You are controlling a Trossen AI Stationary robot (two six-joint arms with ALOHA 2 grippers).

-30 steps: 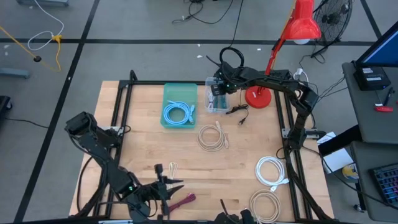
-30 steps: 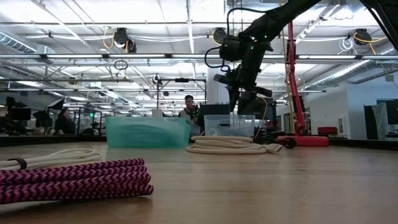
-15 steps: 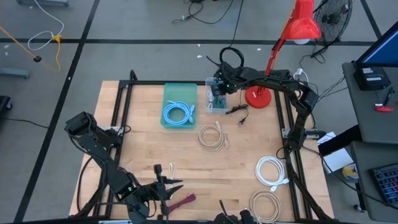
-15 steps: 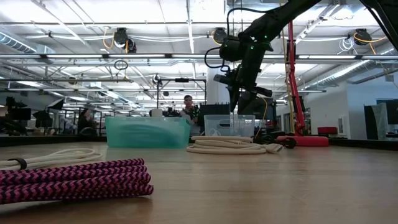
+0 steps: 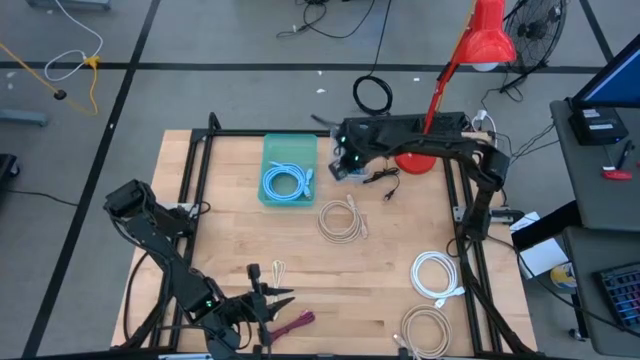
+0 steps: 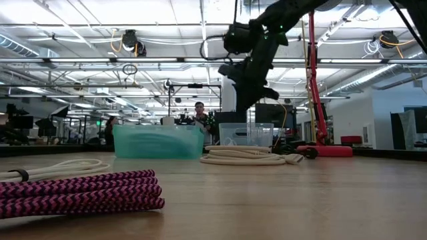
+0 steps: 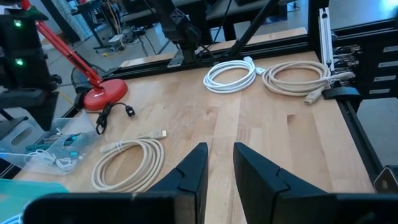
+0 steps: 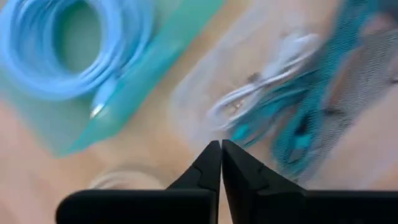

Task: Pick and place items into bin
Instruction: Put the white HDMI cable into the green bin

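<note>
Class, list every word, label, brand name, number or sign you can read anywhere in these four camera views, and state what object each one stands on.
None: no readable text shows in any view.
Clear bin: no label visible.
Teal bin: plain, no print.
Red lamp: no brand mark visible.
Monitor at the table's right: too small to read.
Room beyond the table in the low view: anything posted there is too small to read.

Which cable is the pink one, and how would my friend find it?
Start at the table edge nearest the low camera, by the left gripper. The pink cable lies beside it, next to a small cream cord. It is a short folded bundle with a dark zigzag weave; most of the other loose cables are plain round coils.
</note>
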